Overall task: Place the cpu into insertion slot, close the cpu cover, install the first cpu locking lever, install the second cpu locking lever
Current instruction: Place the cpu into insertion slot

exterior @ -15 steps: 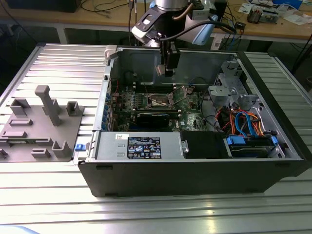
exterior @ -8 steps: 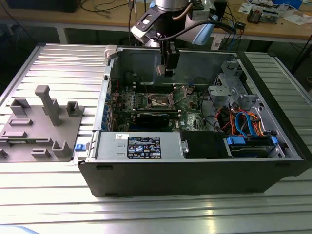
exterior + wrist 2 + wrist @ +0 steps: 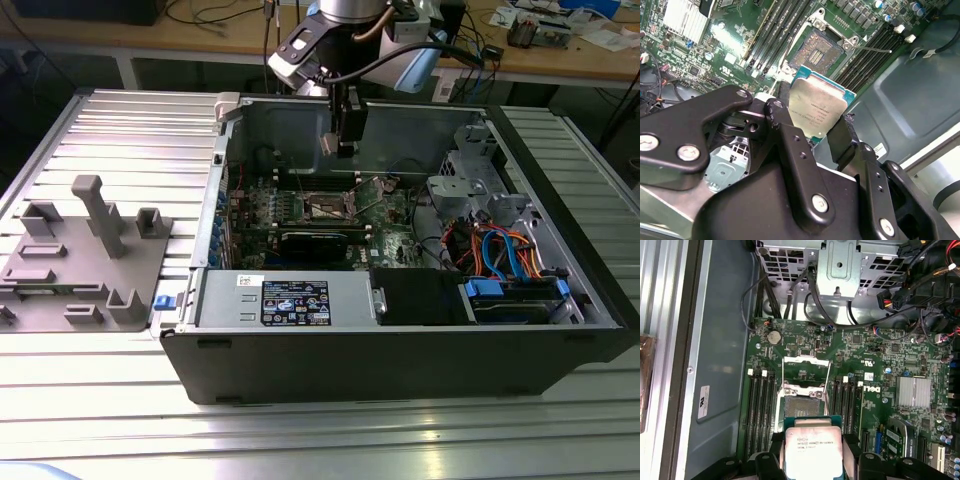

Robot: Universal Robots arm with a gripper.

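Progress stands at the very first step. The cpu (image 3: 817,105) is clamped by its edges between the two black fingers (image 3: 785,130) of the gripper (image 3: 812,125), silver lid facing the camera, and it hangs in the air above the board, touching nothing else. The insertion slot (image 3: 822,47) lies bare, its brownish contact field exposed with no chip in it. The cpu cover (image 3: 806,361) appears to stand swung open on the slot's far side, and a thin locking lever (image 3: 874,49) sticks out unlatched. By my reading nothing is done yet: seating the chip, closing the cover and fastening both levers all remain.

In the exterior view the open computer case (image 3: 400,360) lies on a ribbed metal table (image 3: 120,110). The gripper (image 3: 345,140) hangs at about twelve o'clock of the case opening. The slot (image 3: 328,207) sits a short way toward six o'clock from it, clearly below. A grey holder block (image 3: 90,250) rests on the table at nine o'clock of the case, close beside it.

That view gives the height gap between gripper and board, yet the chip there is too small to make out. Both wrist views show the hold plainly. The first wrist view sets the cpu (image 3: 812,450) just short of the slot (image 3: 802,407) and takes in the green circuit board (image 3: 875,355) and a finned heat sink (image 3: 912,391). The second wrist view adds the finger linkage and the chip's tilt.
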